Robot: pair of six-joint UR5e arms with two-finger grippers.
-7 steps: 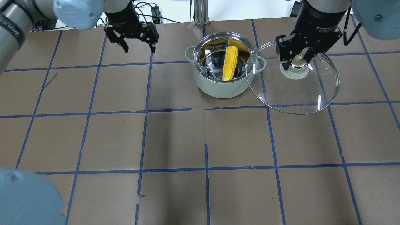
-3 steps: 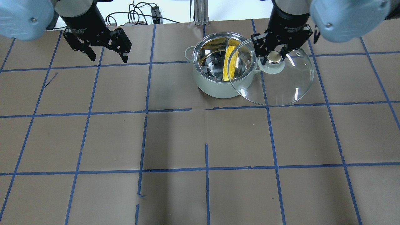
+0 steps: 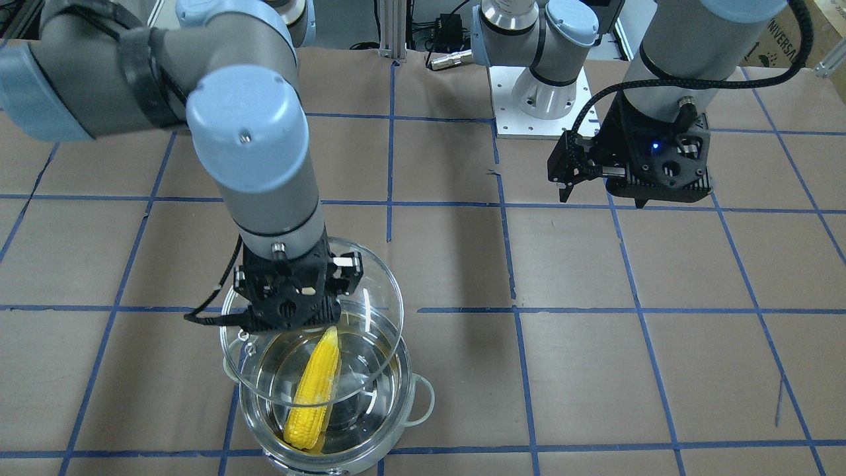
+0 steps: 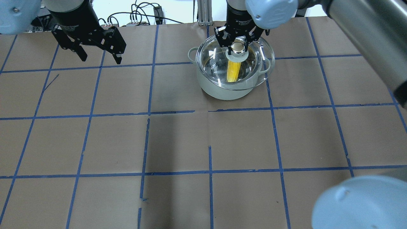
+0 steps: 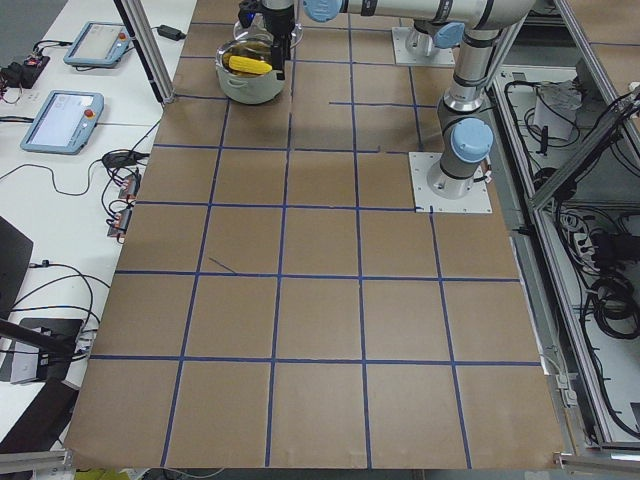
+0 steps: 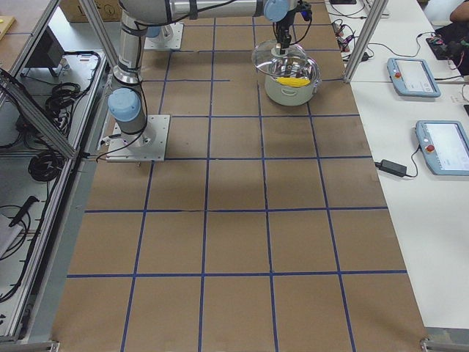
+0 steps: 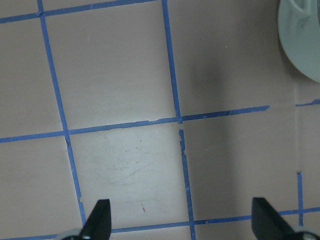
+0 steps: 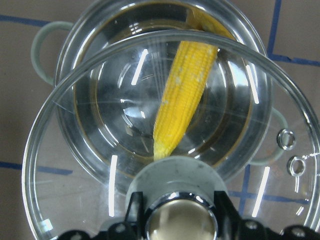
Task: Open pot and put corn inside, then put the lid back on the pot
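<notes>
Right gripper [image 4: 238,45]: fingers clamped on the lid's knob from either side; the wrist hangs straight down over the pot.
Left gripper [image 4: 100,59]: fingers spread apart and holding nothing, well apart from the pot at its 9 o'clock in the overhead view, above bare table [image 4: 178,140].
Lid [image 4: 258,73]: carried in the air, clear of the rim and not seated. In the overhead view it covers most of the pot's mouth but overhangs toward 4 o'clock. The right wrist view shows the same mismatch, with the two circles crossing rather than lining up.
Pot [image 4: 219,92]: upright at 12 o'clock on the table, mouth open beneath the lid, side handles at 3 and 9 o'clock.
Corn [image 4: 234,69]: already inside the pot, lying slanted across the mirror-like base, with one end leaning on the wall.
Step in hand: the last one, returning the lid; opening and loading look done.
Next move calls for: a small shift of the lid toward 10 o'clock until both rims are concentric, then a level descent onto the rim before the fingers part.
Watch for: an edge catching on the rim if lowered off-centre.
</notes>
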